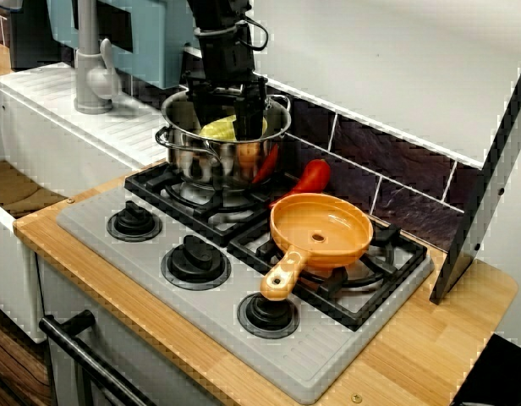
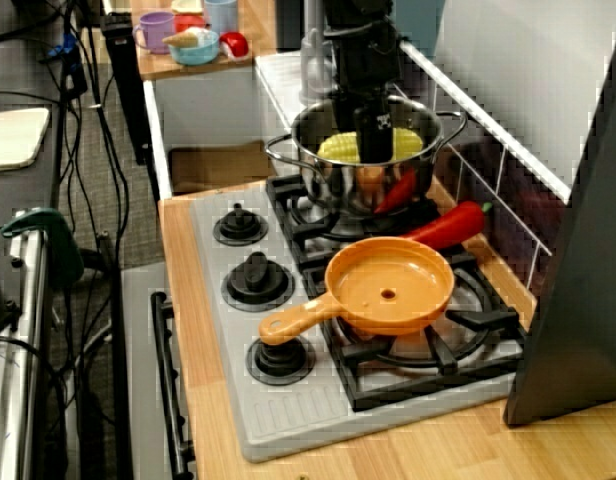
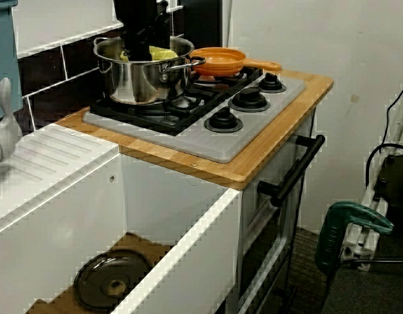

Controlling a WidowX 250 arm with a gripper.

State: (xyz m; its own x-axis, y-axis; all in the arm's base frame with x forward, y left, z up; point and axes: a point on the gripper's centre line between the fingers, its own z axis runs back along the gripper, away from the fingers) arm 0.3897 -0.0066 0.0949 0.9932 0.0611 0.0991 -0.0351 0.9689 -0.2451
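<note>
– Starting at the bottom of the front view, what comes first?

– The wooden desk (image 1: 430,338), then the grey stove (image 1: 91,222) with three black knobs (image 1: 269,315) in a row along its near edge.

– And behind those?

– An orange pan (image 1: 321,230), centre right in the frame, sits on a burner grate. Its handle points down-left toward the nearest knob. Just beyond it, a red pepper (image 1: 311,176) lies against the dark tiles, between pan and pot.

– The pot?

– A steel pot (image 1: 189,161), up-left of the pan, near the top centre. A yellow corn cob (image 2: 333,148) lies inside it, and the hand (image 1: 233,127) is sunk below the rim, right at the cob.

– Has it got hold of it?

– I cannot tell. The fingers are dark against the pot's inside in every view, so whether they pinch the cob or only straddle it is hidden.

– What could go wrong?

– As I judge it, a round, smooth cob could roll out of a shallow pinch. The hand also stands close to the pot wall, so a sideways drift could catch the rim and drag or tip the pot on its grate. That would knock it into the pepper and pan just beside it.
</note>
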